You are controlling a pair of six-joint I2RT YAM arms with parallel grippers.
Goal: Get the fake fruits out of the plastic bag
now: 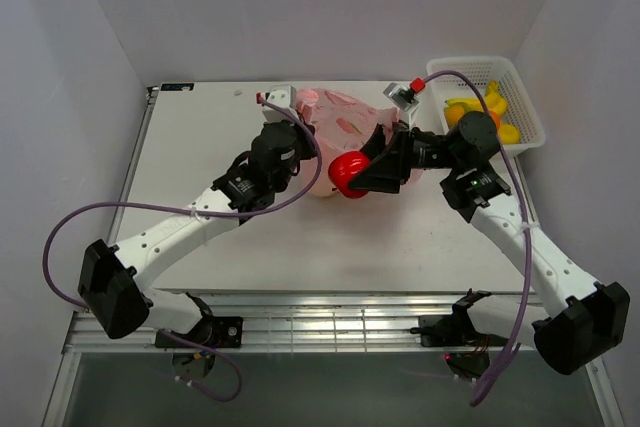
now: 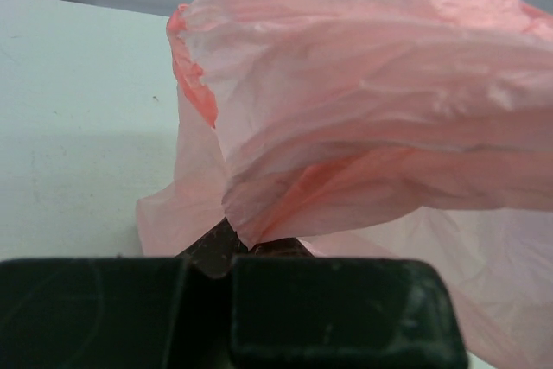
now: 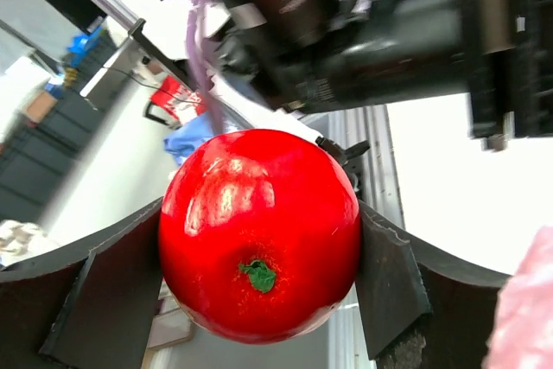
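**Red fruit out of the bag, but neither hold looks secure**

Nearest us, the right gripper [image 1: 353,175] is clamped wide around the red fruit [image 3: 259,231], just in front of the plastic bag [image 1: 345,115]. The fruit's skin is glossy and round, so we judge that a quick swing could squirt it out and send it rolling across the bench [image 1: 200,137]. Just beyond, the left gripper [image 2: 238,248] is pinched tight on a fold of the bag's thin film. A hard pull could tear the film or let it slip free. At the far right sits the partly filled white basket [image 1: 532,107]. If we release short of it, the fruit would miss.
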